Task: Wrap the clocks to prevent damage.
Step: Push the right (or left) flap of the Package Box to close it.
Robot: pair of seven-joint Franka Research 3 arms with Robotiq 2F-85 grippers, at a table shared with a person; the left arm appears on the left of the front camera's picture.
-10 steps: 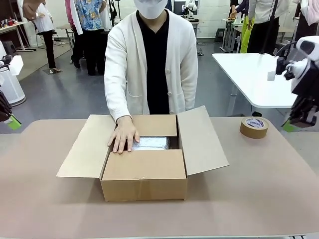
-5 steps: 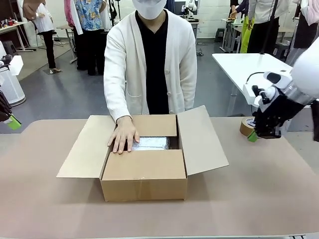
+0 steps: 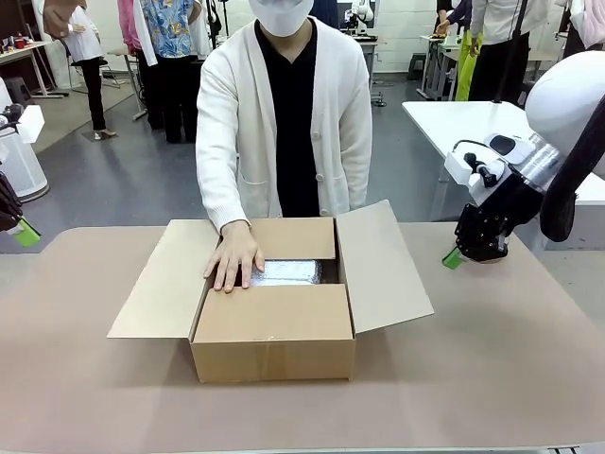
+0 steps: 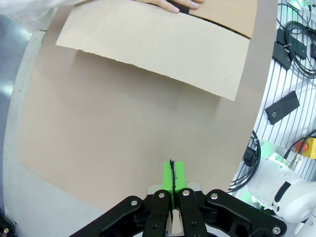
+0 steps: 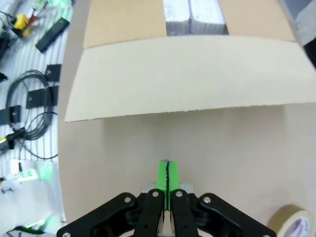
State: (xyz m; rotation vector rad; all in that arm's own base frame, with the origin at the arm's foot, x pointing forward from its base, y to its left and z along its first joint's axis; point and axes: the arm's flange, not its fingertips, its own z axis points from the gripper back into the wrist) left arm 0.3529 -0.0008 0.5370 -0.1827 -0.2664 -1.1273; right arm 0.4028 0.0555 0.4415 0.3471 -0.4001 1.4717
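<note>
Clocks (image 3: pixel 286 271) sit wrapped in the box (image 3: pixel 274 331); flaps (image 3: pixel 378 270) likely shut next, left end effector (image 4: pixel 173 177) and right end effector (image 5: pixel 168 174) pinched together, empty.

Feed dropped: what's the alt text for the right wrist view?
The right gripper, shut and empty, points across the table at an open flap of the cardboard box; the bubble-wrap bundle lies inside. A tape roll sits at bottom right.
</note>
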